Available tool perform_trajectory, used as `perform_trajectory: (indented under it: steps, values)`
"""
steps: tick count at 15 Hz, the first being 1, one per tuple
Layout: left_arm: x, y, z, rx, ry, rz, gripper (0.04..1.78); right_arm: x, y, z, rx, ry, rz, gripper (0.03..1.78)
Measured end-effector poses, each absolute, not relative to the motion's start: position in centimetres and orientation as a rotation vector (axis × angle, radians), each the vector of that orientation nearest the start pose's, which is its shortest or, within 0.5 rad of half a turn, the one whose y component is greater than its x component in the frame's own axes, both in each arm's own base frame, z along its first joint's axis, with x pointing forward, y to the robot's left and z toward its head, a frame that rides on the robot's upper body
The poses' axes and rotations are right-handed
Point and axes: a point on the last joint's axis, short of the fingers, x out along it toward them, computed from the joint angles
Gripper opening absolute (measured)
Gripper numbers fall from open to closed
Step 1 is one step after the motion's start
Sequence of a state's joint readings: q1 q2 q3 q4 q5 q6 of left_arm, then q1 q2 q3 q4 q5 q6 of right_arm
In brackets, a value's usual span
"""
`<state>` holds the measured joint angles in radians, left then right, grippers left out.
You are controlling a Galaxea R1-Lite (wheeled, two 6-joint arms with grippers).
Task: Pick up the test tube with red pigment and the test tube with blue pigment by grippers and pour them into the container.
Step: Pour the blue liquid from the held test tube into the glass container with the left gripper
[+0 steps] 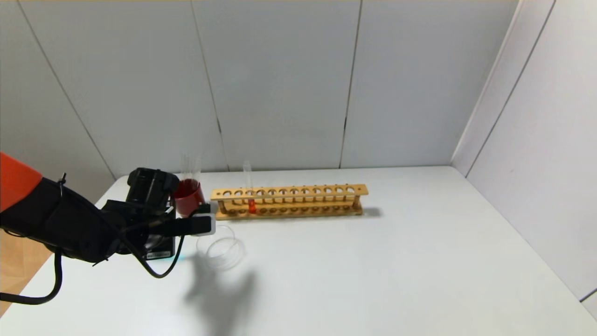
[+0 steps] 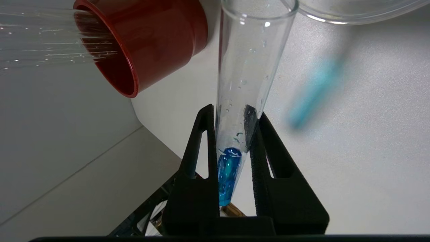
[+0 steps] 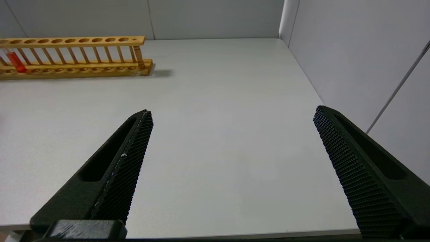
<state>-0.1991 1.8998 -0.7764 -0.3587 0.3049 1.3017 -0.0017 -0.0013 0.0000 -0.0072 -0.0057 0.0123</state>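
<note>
The test tube with blue pigment, tipped toward the container.
The left gripper clamps it near its coloured end, mouth by the dish rim, likely for pouring; the right gripper waits spread wide, and the test tube with red pigment stands in the wooden rack.

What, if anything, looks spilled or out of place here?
Nothing stands out. The left gripper holds the test tube with blue pigment by the container; the test tube with red pigment stands in the rack.
</note>
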Motion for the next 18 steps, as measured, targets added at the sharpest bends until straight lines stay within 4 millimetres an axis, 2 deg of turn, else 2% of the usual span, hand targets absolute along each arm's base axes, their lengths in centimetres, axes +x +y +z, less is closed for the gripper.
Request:
perform_trajectory:
  steps: [18]
  values:
    - [30.58,-6.48,8.70,1.567,0.755,-0.381,0.32,-2.29,-0.01,7.62,0.012,-0.009,-0.007,1.75]
